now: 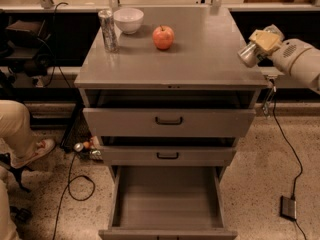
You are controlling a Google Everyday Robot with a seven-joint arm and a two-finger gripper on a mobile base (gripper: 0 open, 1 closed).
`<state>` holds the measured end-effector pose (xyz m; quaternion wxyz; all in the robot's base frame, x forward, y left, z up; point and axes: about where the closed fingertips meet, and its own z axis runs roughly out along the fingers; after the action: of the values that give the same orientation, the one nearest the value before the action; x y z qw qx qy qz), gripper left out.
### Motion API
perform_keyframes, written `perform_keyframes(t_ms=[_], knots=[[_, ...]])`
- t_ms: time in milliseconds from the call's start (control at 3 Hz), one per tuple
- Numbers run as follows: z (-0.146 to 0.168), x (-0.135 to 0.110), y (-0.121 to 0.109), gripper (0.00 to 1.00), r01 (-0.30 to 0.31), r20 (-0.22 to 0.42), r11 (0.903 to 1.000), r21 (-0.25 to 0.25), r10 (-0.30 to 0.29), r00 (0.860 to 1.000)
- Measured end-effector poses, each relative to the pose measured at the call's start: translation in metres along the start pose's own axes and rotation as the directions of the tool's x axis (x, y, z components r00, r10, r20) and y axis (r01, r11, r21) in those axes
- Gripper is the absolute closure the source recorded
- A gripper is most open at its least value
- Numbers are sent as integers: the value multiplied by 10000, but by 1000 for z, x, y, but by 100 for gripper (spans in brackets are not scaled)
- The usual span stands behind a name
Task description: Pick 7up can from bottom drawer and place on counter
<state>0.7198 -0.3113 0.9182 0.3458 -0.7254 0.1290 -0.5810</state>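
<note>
My gripper (257, 45) is at the right edge of the counter (200, 59), a little above its surface. It is shut on the 7up can (247, 55), a short silver can held tilted with its end facing down and left. The can hangs over the counter's right rim. The white arm runs off to the right. The bottom drawer (167, 199) is pulled out at the front, and its grey inside holds nothing that I can see.
A tall slim silver can (107, 30), a white bowl (128, 20) and a red apple (163, 37) stand at the counter's back left. Two shallower drawers with black handles (168, 120) sit slightly open. A person's leg (20, 129) and cables are on the floor at left.
</note>
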Motion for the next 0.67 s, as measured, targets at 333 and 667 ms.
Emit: perform_keyframes(t_ms=[333,667], knots=[[22,-7,-9,100,1044,-253,9944,173,-1039,9943],[51,-26,-14,100,2665,-183,9637,177,-2662,9637]])
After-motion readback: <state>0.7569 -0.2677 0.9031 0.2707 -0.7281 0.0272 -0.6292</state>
